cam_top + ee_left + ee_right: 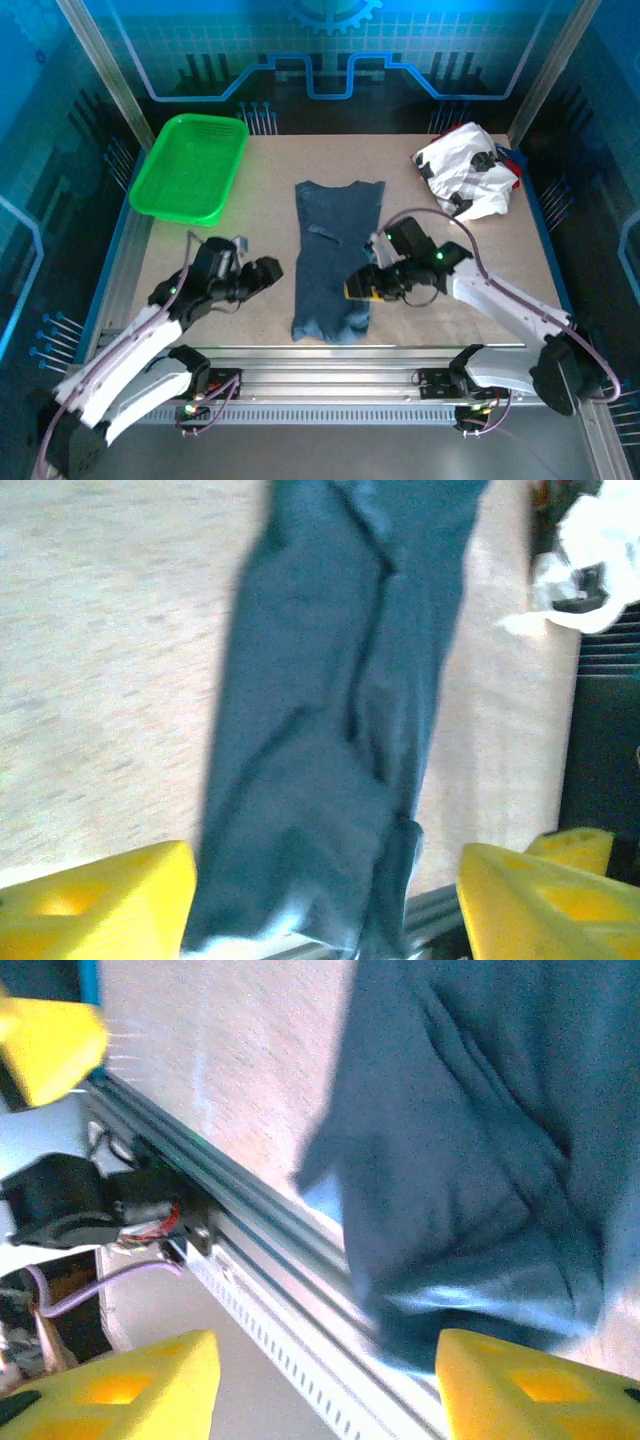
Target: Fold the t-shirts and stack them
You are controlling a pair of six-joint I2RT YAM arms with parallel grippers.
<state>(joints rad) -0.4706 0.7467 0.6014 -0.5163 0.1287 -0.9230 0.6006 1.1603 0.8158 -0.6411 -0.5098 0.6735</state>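
Yellow fingertips point(100, 905) frame the bottom of the left wrist view. The left gripper point(320, 905) has its jaws spread wide with nothing clamped between them. Beyond the jaws lies the dark slate-blue t-shirt point(330, 730), doubled lengthwise into a long, creased strip on the tan desk point(100, 630).

In the right wrist view the right gripper point(325, 1380) also has its jaws parted and holds nothing. The near end of the slate-blue t-shirt point(480, 1160) lies rumpled just past them, reaching the aluminium rail point(260, 1230) at the desk's near edge.

From above, the left gripper point(265, 272) hangs just left of the slate-blue t-shirt point(335, 260) and clear of it. The right gripper point(360, 288) sits at the strip's right edge; it does not touch the cloth. The strip runs down the middle of the desk point(260, 210). A crumpled heap of white t-shirts point(465, 170), with black print and a bit of red, lies at the far right corner. A green mesh basket point(190, 168) stands at the far left.
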